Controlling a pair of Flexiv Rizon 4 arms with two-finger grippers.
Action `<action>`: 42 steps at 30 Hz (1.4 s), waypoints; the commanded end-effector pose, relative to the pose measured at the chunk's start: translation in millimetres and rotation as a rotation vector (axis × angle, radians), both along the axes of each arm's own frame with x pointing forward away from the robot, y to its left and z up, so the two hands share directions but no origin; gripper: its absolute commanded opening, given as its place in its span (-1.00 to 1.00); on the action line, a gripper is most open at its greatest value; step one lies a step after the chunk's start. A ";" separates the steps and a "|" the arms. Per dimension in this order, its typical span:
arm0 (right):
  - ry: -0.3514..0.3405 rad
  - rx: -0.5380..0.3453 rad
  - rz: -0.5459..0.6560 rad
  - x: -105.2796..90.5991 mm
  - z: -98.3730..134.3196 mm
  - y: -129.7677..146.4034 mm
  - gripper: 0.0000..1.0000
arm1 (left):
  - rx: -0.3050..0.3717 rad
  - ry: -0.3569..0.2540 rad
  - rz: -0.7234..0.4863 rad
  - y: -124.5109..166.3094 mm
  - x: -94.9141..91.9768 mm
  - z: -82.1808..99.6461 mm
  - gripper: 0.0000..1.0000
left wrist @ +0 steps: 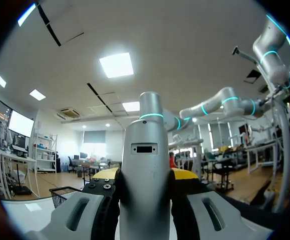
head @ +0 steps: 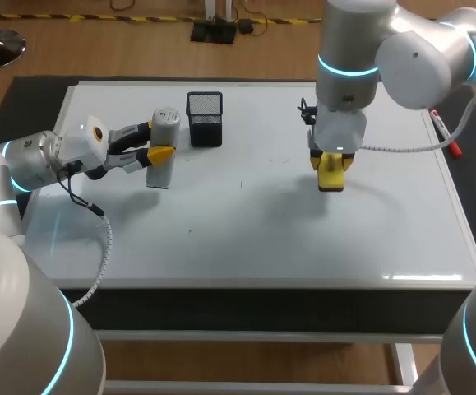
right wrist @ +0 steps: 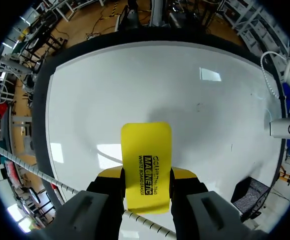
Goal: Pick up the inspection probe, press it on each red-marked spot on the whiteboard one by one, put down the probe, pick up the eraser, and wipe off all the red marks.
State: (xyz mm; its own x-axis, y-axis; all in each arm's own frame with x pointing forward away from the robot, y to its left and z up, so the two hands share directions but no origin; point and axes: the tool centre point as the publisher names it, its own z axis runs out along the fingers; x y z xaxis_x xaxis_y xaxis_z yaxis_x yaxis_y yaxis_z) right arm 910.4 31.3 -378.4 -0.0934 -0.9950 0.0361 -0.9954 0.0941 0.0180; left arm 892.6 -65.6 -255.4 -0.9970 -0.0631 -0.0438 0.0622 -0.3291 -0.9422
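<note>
Eraser [right wrist: 146,150], yellow, sits clamped by its two long sides between the fingers of the right gripper [right wrist: 146,181]. Its long axis lies across the fingers, level with the whiteboard [head: 246,239] below; whether it touches the surface I cannot tell. No red marks show on the board ahead of it, so I judge the wiping direction open. Well off to the side, the left gripper [head: 156,141] grips the grey probe [head: 164,148], upright with its foot clear of the board, just beside a black mesh basket [head: 205,120].
</note>
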 end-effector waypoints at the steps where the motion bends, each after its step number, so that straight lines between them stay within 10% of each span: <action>1: 0.039 -0.001 0.042 48.5 -14.3 8.4 -1.00 | -0.003 -0.001 -0.003 0.0 1.2 -0.5 -1.00; 18: 0.123 0.029 0.077 150.6 -34.6 39.5 -1.00 | -0.003 -0.001 -0.003 0.0 1.2 -0.5 -1.00; 42: 0.127 0.014 0.022 176.3 -44.0 30.3 -1.00 | -0.003 -0.001 -0.003 0.0 1.2 -0.5 -1.00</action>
